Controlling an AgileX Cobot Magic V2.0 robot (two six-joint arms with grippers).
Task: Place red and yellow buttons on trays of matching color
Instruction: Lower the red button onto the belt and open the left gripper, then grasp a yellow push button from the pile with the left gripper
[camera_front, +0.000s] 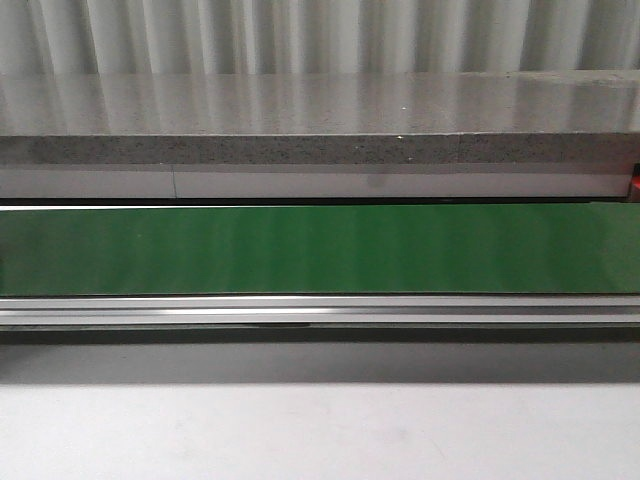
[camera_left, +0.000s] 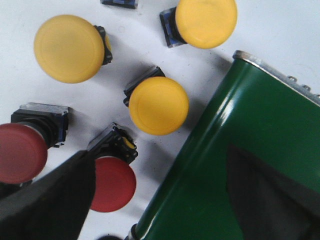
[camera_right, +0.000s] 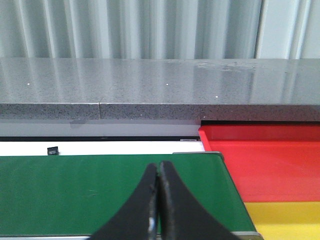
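Note:
In the left wrist view, three yellow buttons (camera_left: 69, 48) (camera_left: 206, 22) (camera_left: 158, 105) and two red buttons (camera_left: 20, 152) (camera_left: 114, 184) lie on a white surface beside the end of the green belt (camera_left: 240, 165). My left gripper (camera_left: 159, 165) is open above them. One dark finger (camera_left: 50, 200) covers part of the nearer red button, and the other hangs over the belt. In the right wrist view, my right gripper (camera_right: 159, 167) is shut and empty over the green belt (camera_right: 75, 190). A red tray (camera_right: 265, 160) and a yellow tray (camera_right: 285, 220) lie just past the belt's end.
The front view shows only the long green belt (camera_front: 320, 250) with its metal rail (camera_front: 320, 310), a grey stone ledge (camera_front: 320, 120) behind it and a pale table in front. No arm appears there. A small dark part (camera_right: 52, 149) lies beyond the belt.

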